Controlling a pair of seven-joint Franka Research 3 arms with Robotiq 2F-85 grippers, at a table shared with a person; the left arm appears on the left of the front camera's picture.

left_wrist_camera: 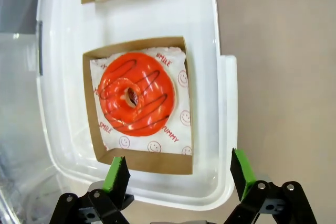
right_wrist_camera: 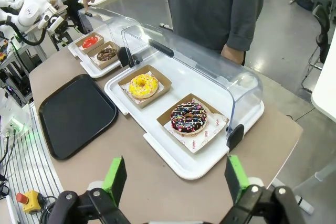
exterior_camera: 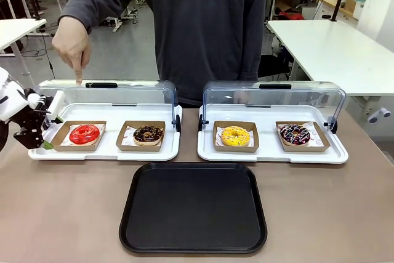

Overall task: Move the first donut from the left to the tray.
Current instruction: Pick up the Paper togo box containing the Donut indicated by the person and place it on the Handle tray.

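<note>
The desk [exterior_camera: 61, 214] carried the black tray [exterior_camera: 193, 207] at 6 o'clock. The tray's surface was bare, with open desk beyond its rim on every side but the back. At 10 o'clock from the tray stood a white platter [exterior_camera: 108, 151] with its clear lid [exterior_camera: 123, 93] raised. A person's hand [exterior_camera: 72, 40] pointed down at the lid. The red donut [exterior_camera: 84, 133] lay in a cardboard holder [exterior_camera: 61, 143] at the platter's 9 o'clock end. The left gripper [exterior_camera: 53, 132] hung at that end's rim, jaws apart and clamped on nothing. The right gripper [right_wrist_camera: 175, 177] had its jaws apart and empty.
</note>
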